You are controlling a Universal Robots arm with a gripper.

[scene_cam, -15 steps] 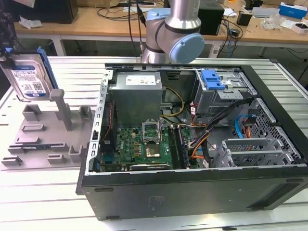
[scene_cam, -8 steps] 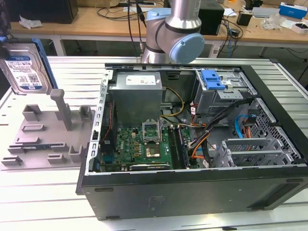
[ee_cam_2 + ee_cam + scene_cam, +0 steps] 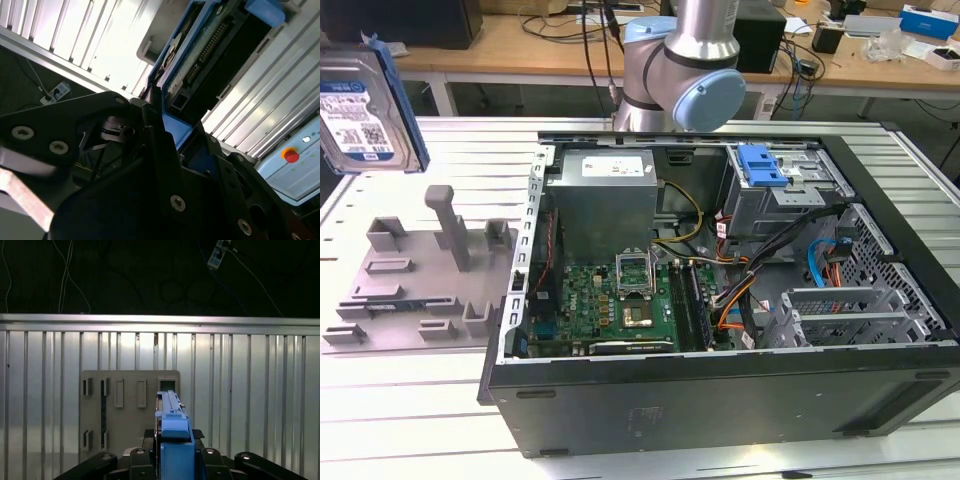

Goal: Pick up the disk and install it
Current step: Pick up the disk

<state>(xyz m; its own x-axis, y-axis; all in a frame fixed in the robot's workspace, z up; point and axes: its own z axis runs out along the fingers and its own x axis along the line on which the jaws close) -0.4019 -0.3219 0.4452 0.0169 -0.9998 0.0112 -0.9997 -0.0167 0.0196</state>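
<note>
The tool [image 3: 174, 454] is clamped on the blue carrier end of the disk [image 3: 362, 108]. In the exterior view the disk hangs on edge above the grey fixture plate [image 3: 415, 275] on the worktop [image 3: 420, 425], at about ten o'clock from the open computer case [image 3: 720, 390]. I judge that gripping one end leaves the long sides free, which suits a slot-in fit at the drive cage [image 3: 790, 200].

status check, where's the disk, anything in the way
Hand shut on silver rectangular hard drive in blue plastic carrier. Drive held in air above grey slotted plastic fixture. Not yet in open black computer case.
</note>
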